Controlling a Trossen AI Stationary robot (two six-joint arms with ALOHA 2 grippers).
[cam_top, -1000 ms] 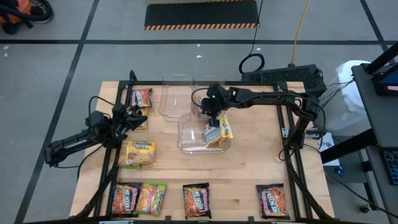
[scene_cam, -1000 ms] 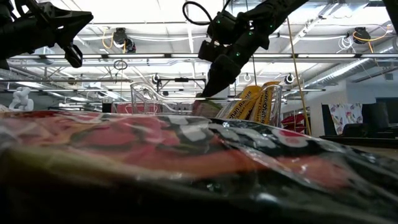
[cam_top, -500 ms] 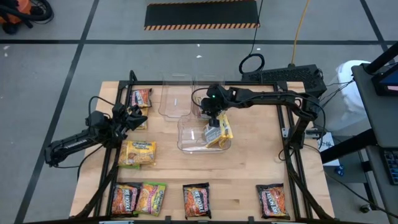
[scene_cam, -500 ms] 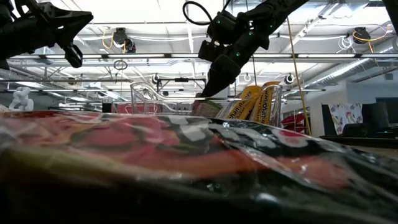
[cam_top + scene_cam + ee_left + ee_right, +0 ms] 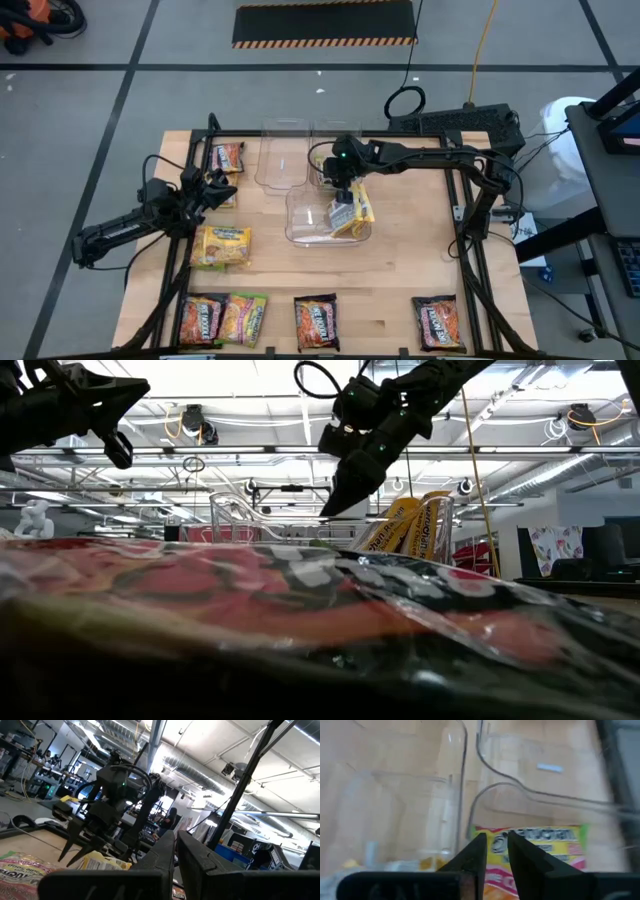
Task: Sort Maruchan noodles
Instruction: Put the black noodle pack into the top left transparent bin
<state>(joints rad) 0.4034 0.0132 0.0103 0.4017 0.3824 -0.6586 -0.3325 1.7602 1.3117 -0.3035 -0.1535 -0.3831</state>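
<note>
The right tool hangs over the bin, fingers nearly together and holding nothing, so yellow packets lean inside. The left tool, fingers together, waits near other packets on the table.

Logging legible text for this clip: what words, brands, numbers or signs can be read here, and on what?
"Maruchan", partly legible: on the yellow packets standing in the clear bin, low view.
Print on the lime-topped packet in the right wrist view: too blurred to read.
Packets along the table's near edge and the yellow packet at left, high view: too small to read.
No numbers or signs legible.
</note>
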